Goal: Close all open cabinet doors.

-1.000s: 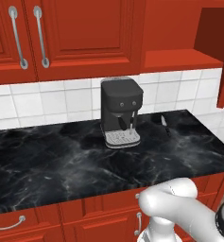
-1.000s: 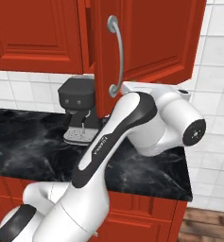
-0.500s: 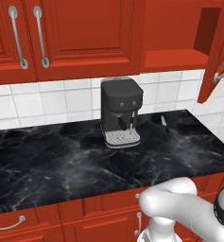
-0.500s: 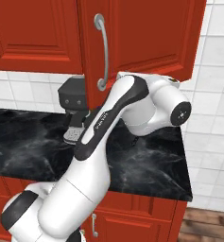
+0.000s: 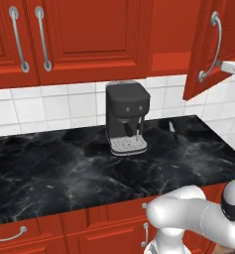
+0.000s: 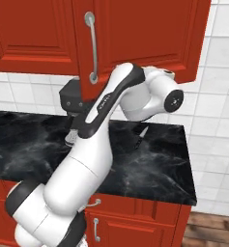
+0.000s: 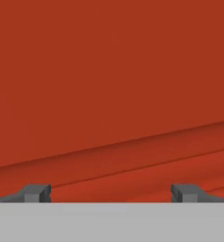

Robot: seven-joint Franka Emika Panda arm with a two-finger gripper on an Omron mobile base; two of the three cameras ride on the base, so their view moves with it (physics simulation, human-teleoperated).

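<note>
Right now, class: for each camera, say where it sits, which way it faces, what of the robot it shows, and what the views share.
Left base view: behind-left, facing the counter, coffee machine, open cabinet door; elbow at lower right.
Right base view: behind-right; the arm crosses the same door.
Hand view: gripper open against red door panel.
Shared: door, coffee machine.

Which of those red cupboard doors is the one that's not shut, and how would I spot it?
Start at the black coffee machine on the dark marble counter and look up and to its right. The open door hangs there on the wall cabinets, with a curved silver handle. Unlike its neighbours, which lie flat in a row, it swings out into the room at an angle.
</note>
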